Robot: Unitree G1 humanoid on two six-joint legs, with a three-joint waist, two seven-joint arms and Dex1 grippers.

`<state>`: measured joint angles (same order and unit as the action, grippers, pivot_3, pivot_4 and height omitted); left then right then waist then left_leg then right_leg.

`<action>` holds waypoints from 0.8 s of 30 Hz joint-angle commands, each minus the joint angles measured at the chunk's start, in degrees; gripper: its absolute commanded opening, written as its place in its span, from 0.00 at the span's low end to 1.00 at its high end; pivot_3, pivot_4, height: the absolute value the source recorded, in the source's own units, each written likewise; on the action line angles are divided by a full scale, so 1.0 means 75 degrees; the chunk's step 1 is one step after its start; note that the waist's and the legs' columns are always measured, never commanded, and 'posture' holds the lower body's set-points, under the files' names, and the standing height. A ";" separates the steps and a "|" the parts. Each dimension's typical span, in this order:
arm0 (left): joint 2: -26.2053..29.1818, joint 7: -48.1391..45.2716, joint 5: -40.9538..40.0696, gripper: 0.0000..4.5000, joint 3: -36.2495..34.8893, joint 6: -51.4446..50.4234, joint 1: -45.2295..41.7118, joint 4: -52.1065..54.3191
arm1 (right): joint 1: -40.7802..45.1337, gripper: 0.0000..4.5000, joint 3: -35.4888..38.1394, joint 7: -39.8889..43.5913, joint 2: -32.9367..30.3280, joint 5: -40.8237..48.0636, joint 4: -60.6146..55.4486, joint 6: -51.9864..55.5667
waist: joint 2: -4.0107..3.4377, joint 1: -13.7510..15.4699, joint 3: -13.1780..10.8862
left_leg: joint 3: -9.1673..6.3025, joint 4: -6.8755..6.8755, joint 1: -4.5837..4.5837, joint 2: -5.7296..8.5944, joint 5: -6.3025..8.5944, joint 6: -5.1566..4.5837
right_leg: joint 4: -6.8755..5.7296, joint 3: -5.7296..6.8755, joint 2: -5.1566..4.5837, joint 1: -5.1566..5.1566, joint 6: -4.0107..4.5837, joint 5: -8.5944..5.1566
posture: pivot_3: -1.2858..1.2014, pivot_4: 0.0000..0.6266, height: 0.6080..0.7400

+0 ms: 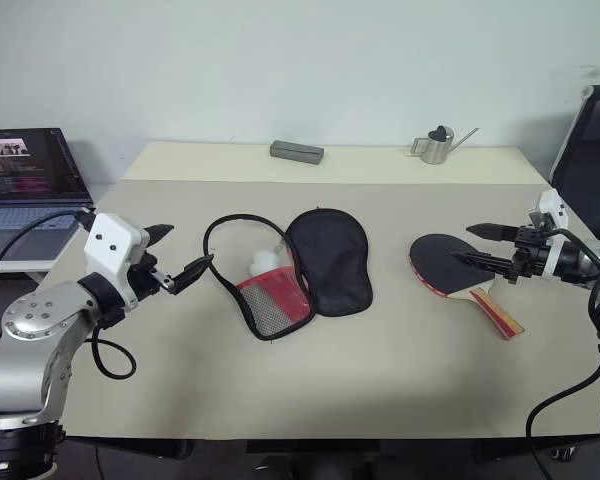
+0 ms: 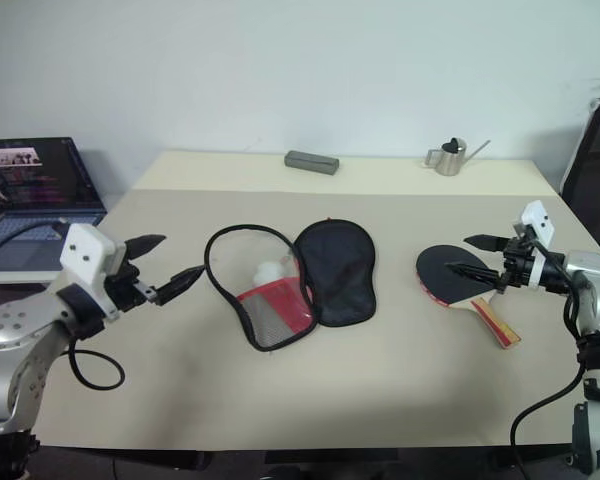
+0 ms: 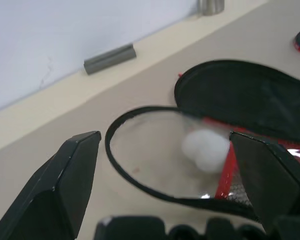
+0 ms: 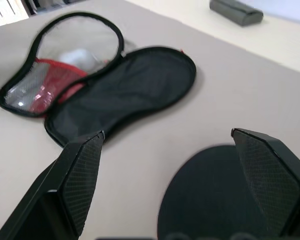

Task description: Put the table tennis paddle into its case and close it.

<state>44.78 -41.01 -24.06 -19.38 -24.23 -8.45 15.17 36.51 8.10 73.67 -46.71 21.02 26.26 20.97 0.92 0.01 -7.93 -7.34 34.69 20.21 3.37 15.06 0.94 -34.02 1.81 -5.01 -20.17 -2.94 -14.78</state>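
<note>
The case [image 1: 327, 262] lies unzipped and spread flat in the middle of the table, its black half to the right, its clear and red mesh half [image 1: 273, 302] to the left with white table tennis balls in it. The table tennis paddle [image 1: 442, 262] lies at the right, black face up, wooden handle [image 1: 497, 314] toward the front. My right gripper [image 1: 477, 245] hovers open just above the paddle's face. My left gripper [image 1: 181, 252] is open, left of the case, pointing at it. The wrist views show the case [image 3: 240, 95] and the paddle's face [image 4: 210, 195].
A small grey box [image 1: 296, 151] and a metal watering can [image 1: 437, 146] stand at the table's far edge. An open laptop [image 1: 25, 190] sits on a side surface at the left. A black chair [image 1: 592, 165] stands at the right.
</note>
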 commanded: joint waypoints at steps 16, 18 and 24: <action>0.0261 -0.0396 -0.0394 1.00 -0.0718 0.0114 0.0054 -0.0027 | -0.0415 0.99 0.0240 -0.0208 0.0028 0.0714 -0.1443 0.0779 | 0.0000 0.0014 0.0000 | -0.0006 0.0000 0.0003 0.0000 0.0000 0.0000 | 0.0000 0.0004 -0.0001 -0.0001 0.0000 -0.0001 | 0.52 0.24 1.00; 0.0279 -0.0378 -0.0410 1.00 -0.0841 0.0090 0.0120 -0.0050 | -0.0293 0.99 0.0119 -0.0399 0.0194 0.0639 -0.1393 0.0762 | 0.0000 0.0010 0.0000 | -0.0004 0.0001 0.0003 0.0001 0.0000 0.0000 | 0.0000 0.0002 -0.0002 -0.0001 0.0001 -0.0001 | 0.52 0.24 1.00; 0.0469 -0.0622 -0.0652 1.00 -0.0961 -0.0146 -0.0043 -0.0202 | 0.0340 0.99 -0.0295 -0.1019 0.0987 0.0585 -0.1262 0.1107 | -0.0002 -0.0024 -0.0002 | -0.0004 -0.0001 -0.0006 -0.0003 0.0000 0.0000 | -0.0006 0.0003 0.0000 -0.0004 0.0001 -0.0001 | 0.52 0.24 1.00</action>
<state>46.85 -44.74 -27.42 -24.52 -25.11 -7.28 13.41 36.46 6.45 67.36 -40.28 25.20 17.83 28.53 0.90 -0.17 -7.94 -7.38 34.69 20.17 3.34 15.05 0.94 -34.08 1.85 -5.01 -20.21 -2.94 -14.79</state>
